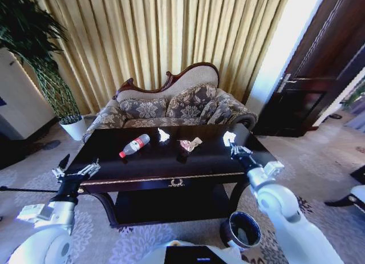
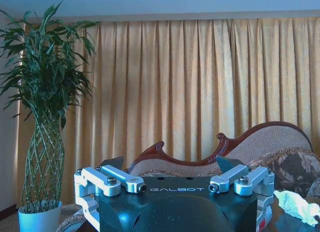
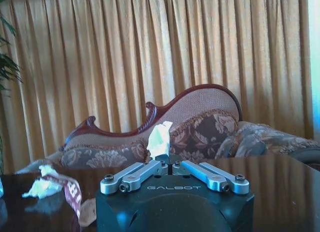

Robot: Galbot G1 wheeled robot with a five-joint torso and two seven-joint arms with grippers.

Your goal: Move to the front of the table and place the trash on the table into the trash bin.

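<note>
The dark glossy table (image 1: 159, 161) stands before me. On it lie a clear bottle with a red cap (image 1: 134, 145), a crumpled white tissue (image 1: 163, 135) and pinkish wrappers (image 1: 190, 144). Over the table's right end, my right gripper (image 1: 234, 147) is shut on another white tissue (image 1: 228, 138). The right wrist view shows that tissue (image 3: 160, 139) pinched at the tips of the right gripper (image 3: 168, 165). My left gripper (image 1: 78, 166) hangs open at the table's left front corner, fingers spread wide (image 2: 170, 164). The dark trash bin (image 1: 242, 230) sits on the floor by the table's right front leg.
A patterned sofa (image 1: 171, 107) stands behind the table before gold curtains. A tall plant in a white pot (image 1: 73, 127) is at the back left, a dark door (image 1: 319, 76) at the right. Patterned carpet surrounds the table.
</note>
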